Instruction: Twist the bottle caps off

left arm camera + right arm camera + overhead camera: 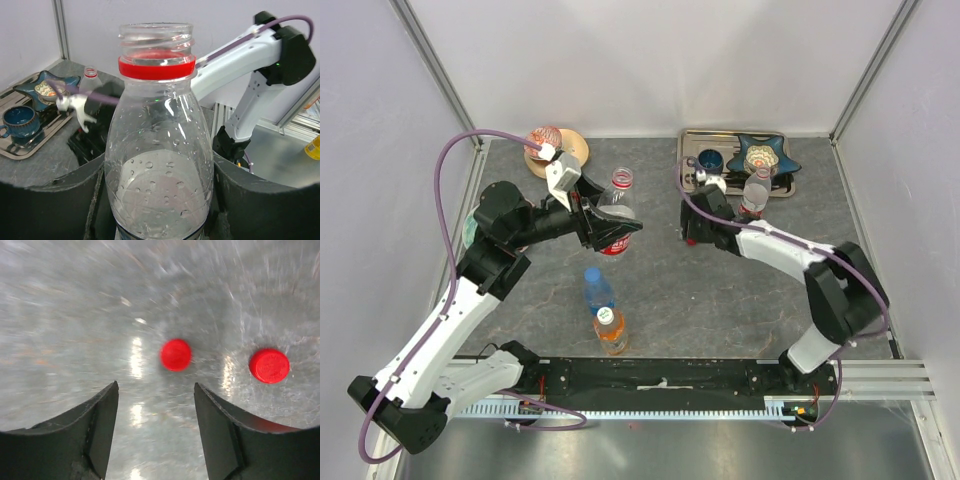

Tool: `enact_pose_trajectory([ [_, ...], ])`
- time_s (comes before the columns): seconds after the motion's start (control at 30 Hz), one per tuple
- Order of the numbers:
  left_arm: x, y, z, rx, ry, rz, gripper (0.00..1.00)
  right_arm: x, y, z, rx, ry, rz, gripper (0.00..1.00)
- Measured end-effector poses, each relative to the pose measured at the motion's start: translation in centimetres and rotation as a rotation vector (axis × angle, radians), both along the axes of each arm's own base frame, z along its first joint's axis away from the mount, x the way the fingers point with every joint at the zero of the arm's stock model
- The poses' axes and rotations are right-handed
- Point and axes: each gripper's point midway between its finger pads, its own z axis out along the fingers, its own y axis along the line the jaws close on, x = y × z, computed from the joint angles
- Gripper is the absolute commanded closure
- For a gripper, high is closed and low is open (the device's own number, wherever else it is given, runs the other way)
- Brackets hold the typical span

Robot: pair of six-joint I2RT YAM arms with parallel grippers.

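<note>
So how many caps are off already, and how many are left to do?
Two are off: one red cap and a second red cap lie on the table below the open right hand. The left hand grips a clear bottle with a bare neck. Left to do: the blue bottle and the orange bottle look capped.

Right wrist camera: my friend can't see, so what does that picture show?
A blurry red cap and a sharp red cap to its right show against the shiny grey table. Below them the right gripper is open, its black jaws apart with nothing between.
</note>
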Motion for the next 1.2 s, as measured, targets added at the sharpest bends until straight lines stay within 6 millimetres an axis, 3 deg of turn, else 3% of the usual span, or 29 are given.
enact_pose_trajectory([
  [0.07,0.1,0.0,0.1,-0.003,-0.003,0.006,0.41,0.6,0.9,4.3,0.040,-0.065,0.012,0.29],
  [0.17,0.3,0.1,0.3,-0.008,-0.009,0.016,0.41,1.9,2.3,12.8,0.136,-0.228,0.019,0.27],
  [0.27,0.6,-0.1,0.2,-0.010,-0.010,0.017,0.40,1.2,2.0,22.2,0.235,-0.413,0.018,0.27],
  [0.4,1.8,-1.3,-0.6,0.015,0.032,-0.014,0.41,-3.7,0.9,32.7,0.370,-0.655,0.098,0.23],
  [0.5,2.7,-2.9,-1.5,0.039,0.088,-0.061,0.40,-7.5,0.9,37.6,0.462,-0.776,0.212,0.20],
  [0.57,2.8,-4.2,-2.5,0.066,0.132,-0.108,0.40,-9.4,1.2,39.5,0.509,-0.820,0.286,0.19],
  [0.67,2.0,-6.0,-3.6,0.102,0.183,-0.183,0.40,-11.2,2.2,40.7,0.566,-0.835,0.388,0.17],
  [0.77,0.3,-7.7,-4.1,0.133,0.204,-0.261,0.39,-11.9,3.6,40.4,0.592,-0.803,0.472,0.17],
  [0.9,-1.5,-8.7,-4.0,0.152,0.195,-0.315,0.39,-11.6,4.9,38.3,0.581,-0.726,0.520,0.19],
  [1.07,-1.6,-8.6,-4.0,0.161,0.188,-0.316,0.38,-12.1,5.2,38.0,0.582,-0.709,0.547,0.24],
  [1.2,-1.5,-8.6,-4.3,0.172,0.184,-0.312,0.38,-12.3,5.4,37.9,0.587,-0.702,0.564,0.35],
])
